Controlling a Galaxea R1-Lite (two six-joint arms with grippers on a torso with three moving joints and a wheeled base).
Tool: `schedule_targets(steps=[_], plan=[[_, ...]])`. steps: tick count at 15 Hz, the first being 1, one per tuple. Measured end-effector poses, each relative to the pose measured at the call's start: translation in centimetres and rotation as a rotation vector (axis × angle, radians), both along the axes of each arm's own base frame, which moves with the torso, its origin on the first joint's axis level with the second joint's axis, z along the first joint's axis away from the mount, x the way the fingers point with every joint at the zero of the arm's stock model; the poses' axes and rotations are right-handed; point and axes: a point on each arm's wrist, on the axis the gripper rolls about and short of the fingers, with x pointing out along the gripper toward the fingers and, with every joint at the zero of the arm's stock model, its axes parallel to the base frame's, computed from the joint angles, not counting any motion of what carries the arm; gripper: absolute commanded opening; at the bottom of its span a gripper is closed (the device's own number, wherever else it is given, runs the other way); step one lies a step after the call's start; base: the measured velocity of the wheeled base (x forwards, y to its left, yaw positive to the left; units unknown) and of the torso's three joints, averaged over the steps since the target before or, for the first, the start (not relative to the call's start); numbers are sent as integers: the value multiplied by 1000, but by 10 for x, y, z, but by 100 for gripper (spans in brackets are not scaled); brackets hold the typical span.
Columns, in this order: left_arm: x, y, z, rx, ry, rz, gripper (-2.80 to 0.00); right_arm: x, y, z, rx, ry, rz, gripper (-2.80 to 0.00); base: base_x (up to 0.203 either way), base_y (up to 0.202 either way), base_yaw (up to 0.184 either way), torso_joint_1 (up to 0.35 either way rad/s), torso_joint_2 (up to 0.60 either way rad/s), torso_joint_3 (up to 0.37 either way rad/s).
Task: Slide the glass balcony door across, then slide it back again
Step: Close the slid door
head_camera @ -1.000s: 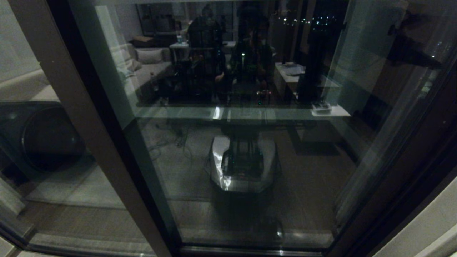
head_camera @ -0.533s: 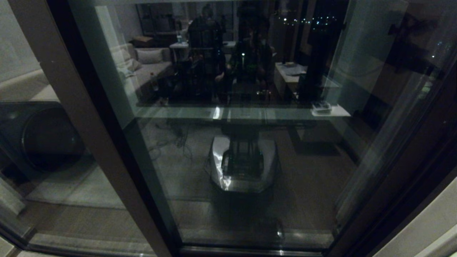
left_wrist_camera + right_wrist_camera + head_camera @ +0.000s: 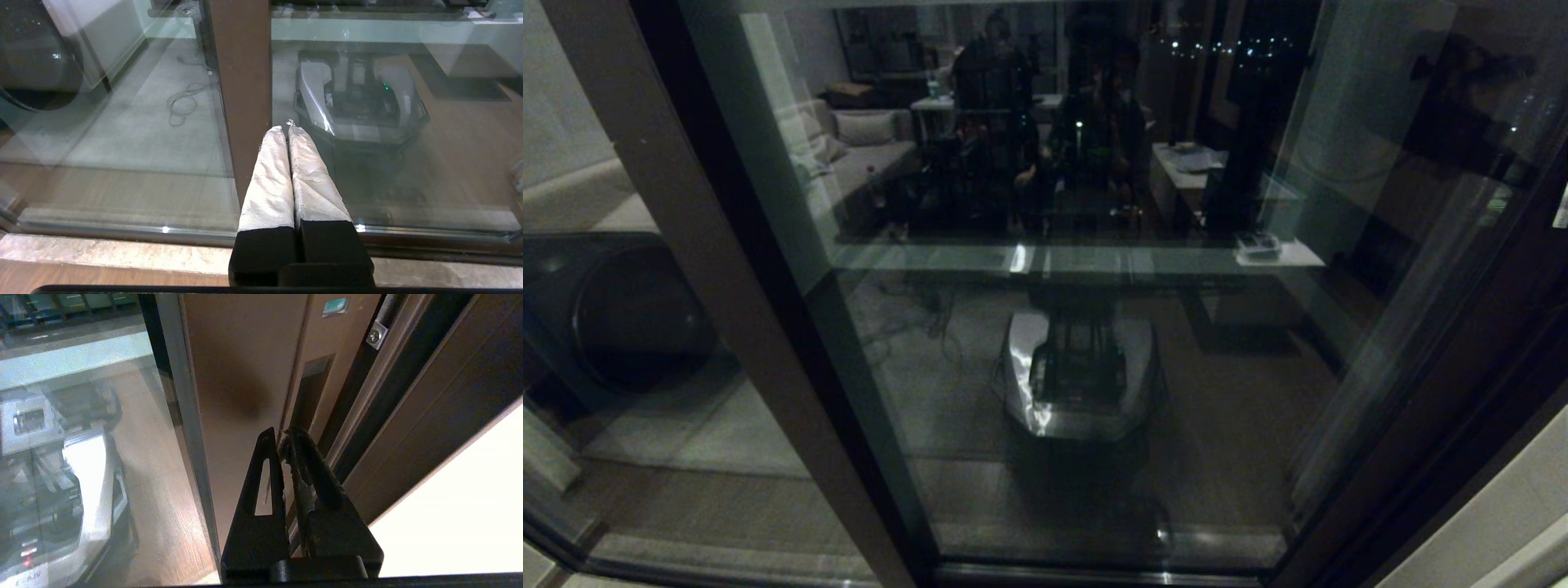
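the glass balcony door (image 3: 1078,327) fills nearly the whole head view, its pane running from the top edge to the bottom track, with one brown upright slanting down the left of the frame and its handle stile lost in the dark along the right edge. the glass mirrors the room behind me: my own pale base (image 3: 1078,384) at centre, a sofa at upper left, a desk at upper right. low in the left wrist view a pale stone sill (image 3: 102,253) runs under the track.

my right gripper (image 3: 284,435) is the nearer one to the job. in the right wrist view its fingers are pressed together, holding nothing, tips just short of the stile. the recessed slot handle (image 3: 310,392) sits just past the tips, up and slightly right of frame centre, its long axis running along the stile, a small screw (image 3: 374,335) at upper right. i judge the next move is to seat the tips in that slot, then push sideways.

my left gripper (image 3: 289,128) is likewise closed on nothing, tips at the brown mullion (image 3: 243,81), mid-frame in the left wrist view.
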Motion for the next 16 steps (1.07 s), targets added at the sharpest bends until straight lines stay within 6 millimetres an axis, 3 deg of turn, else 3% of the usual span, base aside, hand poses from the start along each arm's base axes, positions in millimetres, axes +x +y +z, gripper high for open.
schedule_targets(steps=[16], plan=[[0, 0, 0, 0, 0, 0, -280, 18, -15, -9, 9, -1, -27, -280, 0, 0, 0, 0, 0, 0]])
